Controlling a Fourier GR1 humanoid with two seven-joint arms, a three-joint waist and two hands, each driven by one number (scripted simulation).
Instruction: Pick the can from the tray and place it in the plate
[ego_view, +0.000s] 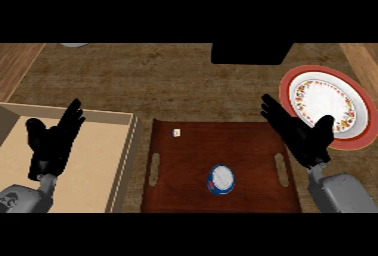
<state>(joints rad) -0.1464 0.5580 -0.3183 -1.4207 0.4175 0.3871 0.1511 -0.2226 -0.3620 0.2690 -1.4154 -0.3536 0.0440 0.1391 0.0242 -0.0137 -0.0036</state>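
Can (221, 179) lies left of right hand (304, 134).

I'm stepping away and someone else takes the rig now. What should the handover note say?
Left hand: open, fingers up, over the beige box at the view's left; holds nothing.
Right hand: open, fingers up, at the tray's right edge, next to the plate; holds nothing.
Can: on the brown tray, in its lower middle, untouched.
Plate: right of the tray, red-rimmed, nothing on it.
Done: nothing yet.
Left: grasp the can, probably with the right hand, carry it to the plate, release.
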